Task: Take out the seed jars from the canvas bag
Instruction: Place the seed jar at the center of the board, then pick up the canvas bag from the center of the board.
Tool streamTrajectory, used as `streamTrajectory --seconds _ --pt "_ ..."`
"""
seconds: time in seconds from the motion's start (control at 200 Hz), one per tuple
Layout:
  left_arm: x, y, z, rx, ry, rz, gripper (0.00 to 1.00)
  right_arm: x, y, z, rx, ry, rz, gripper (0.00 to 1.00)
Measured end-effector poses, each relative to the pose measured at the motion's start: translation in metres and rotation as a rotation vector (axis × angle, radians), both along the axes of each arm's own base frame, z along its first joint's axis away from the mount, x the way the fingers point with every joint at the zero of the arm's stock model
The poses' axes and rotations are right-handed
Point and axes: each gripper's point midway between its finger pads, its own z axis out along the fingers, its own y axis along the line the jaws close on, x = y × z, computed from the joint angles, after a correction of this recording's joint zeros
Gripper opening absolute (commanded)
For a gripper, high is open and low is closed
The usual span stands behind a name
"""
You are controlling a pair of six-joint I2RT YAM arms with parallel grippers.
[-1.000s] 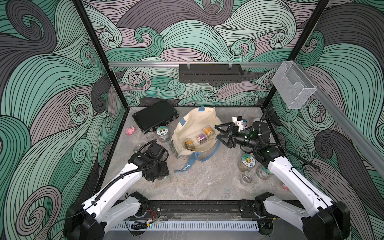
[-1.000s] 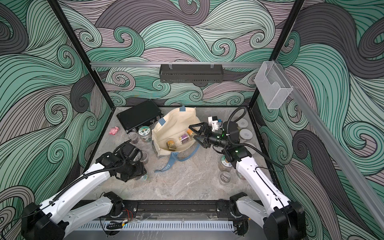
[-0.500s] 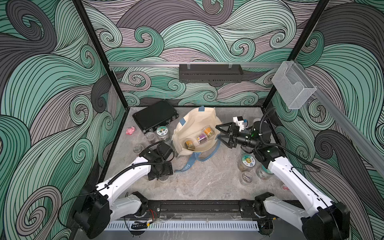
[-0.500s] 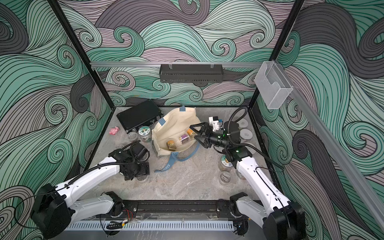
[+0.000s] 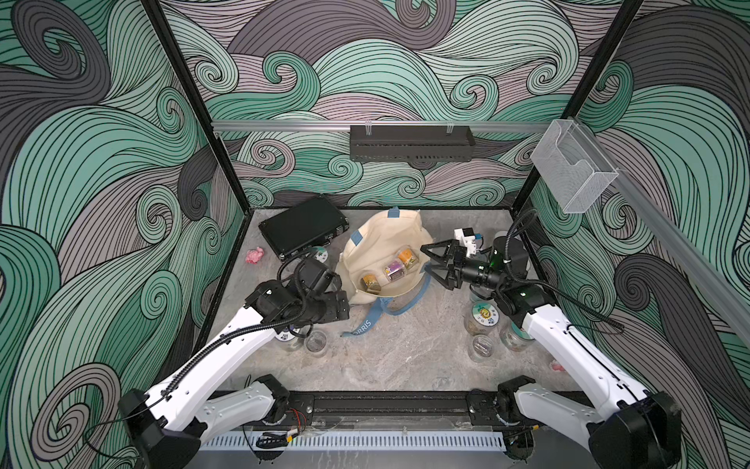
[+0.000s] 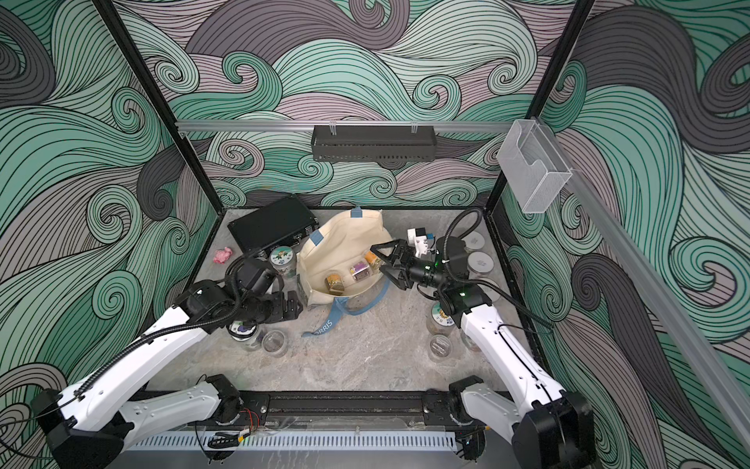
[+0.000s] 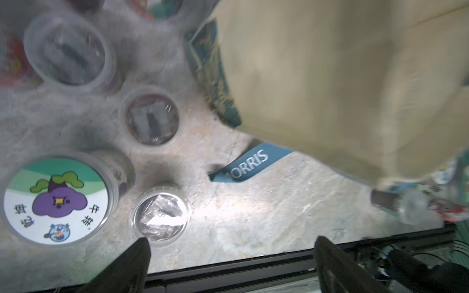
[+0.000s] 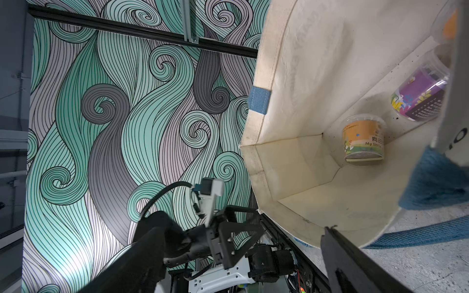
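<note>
Progress: partway, by the look of it. Several seed jars already stand on the table (image 5: 406,357) on either side of the canvas bag (image 5: 377,233). Three remain inside.
Jars left: yellow-labelled jar (image 5: 370,283), purple-labelled jar (image 5: 393,270) and orange-labelled jar (image 5: 407,258) lie in a row on the bag's lower wall, seen in both top views.
Jars out: one cluster by the left arm includes a clear-lidded jar (image 5: 316,340). Another by the right arm includes a sticker-lidded jar (image 5: 485,316).
Left tool: left gripper (image 7: 232,242), fingers spread wide with nothing between them, is above the table beside the bag's base.
Right tool: right gripper (image 5: 426,260), spread and empty, is at the bag's mouth, just beside the orange-labelled jar.
Right wrist view alone: shows the bag's interior and the print on the yellow-labelled jar. The orange-labelled jar is mostly hidden behind the bag's rim.
Left wrist view alone: shows an aubergine-sticker lid (image 7: 54,200), largely under the arm in the top views, and the lettered strap (image 7: 251,162) up close.
</note>
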Motion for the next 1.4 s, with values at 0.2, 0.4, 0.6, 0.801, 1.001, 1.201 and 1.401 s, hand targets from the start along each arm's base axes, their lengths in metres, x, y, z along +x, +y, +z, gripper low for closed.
streamTrajectory --seconds 0.2,0.4,0.6,0.801,1.001,1.201,1.401 --pt "0.051 -0.012 0.08 0.058 -0.221 -0.091 0.99 -0.002 -0.001 -0.006 -0.025 0.005 0.007 0.99" --pt "0.122 -0.025 0.073 0.17 -0.197 -0.157 0.98 -0.006 -0.002 -0.01 -0.078 0.002 0.023 0.99" --pt "0.178 -0.037 0.031 0.221 -0.102 -0.261 0.91 -0.009 -0.003 -0.005 -0.108 -0.026 0.039 0.98" --pt "0.2 -0.058 0.01 0.174 -0.053 -0.376 0.43 -0.011 -0.003 -0.004 -0.142 -0.04 0.06 0.96" --pt "0.188 -0.082 0.009 0.067 -0.026 -0.494 0.0 -0.009 0.002 0.0 -0.164 -0.069 0.087 0.91" --pt "0.166 -0.104 0.006 0.026 -0.031 -0.601 0.0 -0.009 0.03 -0.01 -0.209 -0.072 0.156 0.83" --pt "0.121 -0.131 0.002 0.016 -0.083 -0.733 0.0 -0.012 0.063 -0.043 -0.312 -0.068 0.222 0.73"
